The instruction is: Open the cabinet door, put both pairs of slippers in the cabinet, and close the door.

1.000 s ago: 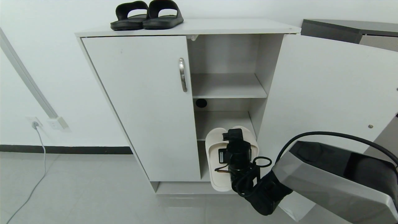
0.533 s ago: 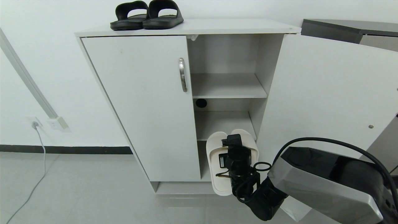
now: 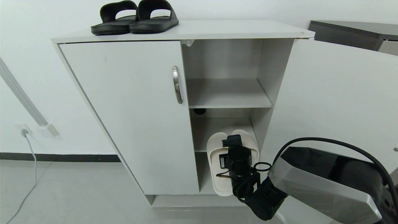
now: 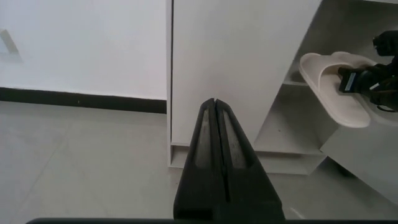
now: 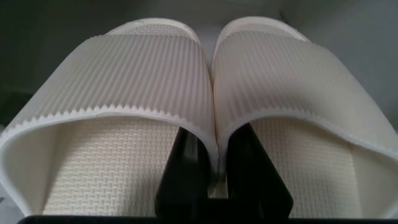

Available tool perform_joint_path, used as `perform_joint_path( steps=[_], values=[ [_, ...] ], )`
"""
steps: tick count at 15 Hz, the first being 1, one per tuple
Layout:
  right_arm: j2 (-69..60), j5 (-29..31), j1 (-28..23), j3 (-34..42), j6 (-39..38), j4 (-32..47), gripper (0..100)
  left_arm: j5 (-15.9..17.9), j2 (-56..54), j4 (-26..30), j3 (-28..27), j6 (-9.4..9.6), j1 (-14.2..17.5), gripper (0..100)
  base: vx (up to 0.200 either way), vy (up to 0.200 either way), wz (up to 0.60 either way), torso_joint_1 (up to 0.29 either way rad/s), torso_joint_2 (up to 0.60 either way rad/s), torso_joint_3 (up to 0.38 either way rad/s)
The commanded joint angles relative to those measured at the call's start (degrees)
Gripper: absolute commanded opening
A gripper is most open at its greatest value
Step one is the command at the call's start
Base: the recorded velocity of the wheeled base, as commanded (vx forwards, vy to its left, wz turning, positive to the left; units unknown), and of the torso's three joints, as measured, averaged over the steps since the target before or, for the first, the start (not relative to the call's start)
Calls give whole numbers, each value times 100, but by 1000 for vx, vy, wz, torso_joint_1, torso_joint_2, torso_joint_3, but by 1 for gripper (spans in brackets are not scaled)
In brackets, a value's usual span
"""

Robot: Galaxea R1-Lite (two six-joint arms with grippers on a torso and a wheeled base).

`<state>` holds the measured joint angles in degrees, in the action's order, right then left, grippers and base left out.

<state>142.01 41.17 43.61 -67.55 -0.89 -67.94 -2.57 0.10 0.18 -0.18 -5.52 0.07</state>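
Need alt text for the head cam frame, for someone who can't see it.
The right gripper holds a pair of cream slide slippers, pinched together, at the lower shelves of a white two-door cabinet whose right door stands open and left door is shut. A pair of black slide slippers sits on the cabinet's top.

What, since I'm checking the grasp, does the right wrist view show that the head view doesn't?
Right wrist view adds: the right gripper pinching the touching inner walls of the white slippers, under their ribbed straps. Head view adds: black slippers on the cabinet top, the shut left door, the open right door. Shared: the white slippers, held before the open side.
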Motion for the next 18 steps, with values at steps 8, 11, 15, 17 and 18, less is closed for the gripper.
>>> perform_joint_path(
  steps=[8,11,15,17,18],
  values=[
    [292,-214,-159,-733,-69,492,0,-6,8,-1,1,-10,1,0,75,0,0,1,2,0],
    [477,-223,-274,-1349,-201,1011,0,-6,8,-1,1,-10,1,0,0,0,0,0,0,0],
    [618,-610,-449,-2166,-746,2030,0,-24,8,-1,1,-19,1,0,0,0,0,0,0,0],
    [741,-636,-529,-2553,-746,2267,0,-24,8,-1,1,-19,1,0,0,0,0,0,0,0],
    [802,-636,-564,-2729,-746,2347,0,-24,8,-1,1,-19,1,0,0,0,0,0,0,0]
  ],
)
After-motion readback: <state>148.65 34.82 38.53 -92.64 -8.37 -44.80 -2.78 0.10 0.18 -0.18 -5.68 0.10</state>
